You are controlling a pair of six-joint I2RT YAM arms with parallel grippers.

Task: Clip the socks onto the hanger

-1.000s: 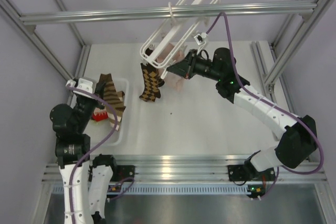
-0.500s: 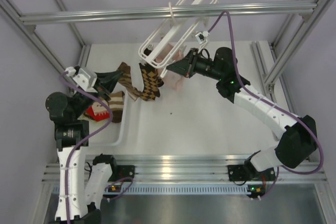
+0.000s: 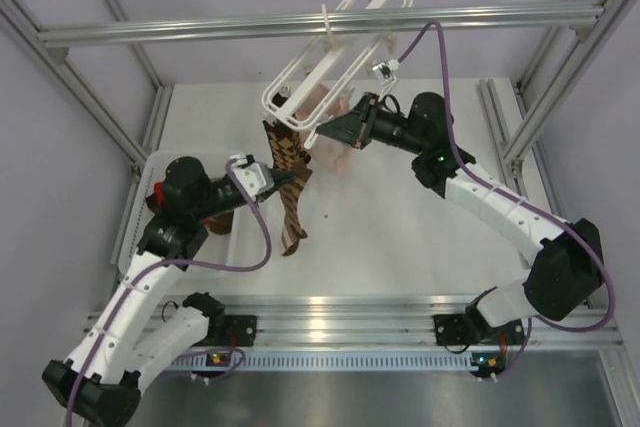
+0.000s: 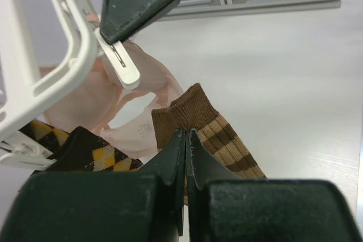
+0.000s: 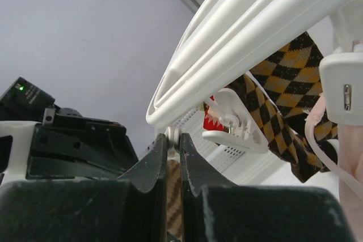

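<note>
Right, my left tool (image 3: 286,180) is pinched shut on the cuff of a brown-and-tan striped sock (image 3: 291,227). The sock dangles from it over the bench (image 3: 420,247), just on the near side of the hanger's low end. The hanger (image 3: 335,47) hangs tilted from the grey rail (image 3: 200,28) at the far side. My right tool (image 3: 323,134) is closed tight on a white clip (image 4: 120,63) at the hanger's lower edge. A diamond-patterned sock (image 3: 282,147) and a pale pink sock (image 3: 345,155) hang from the frame.
</note>
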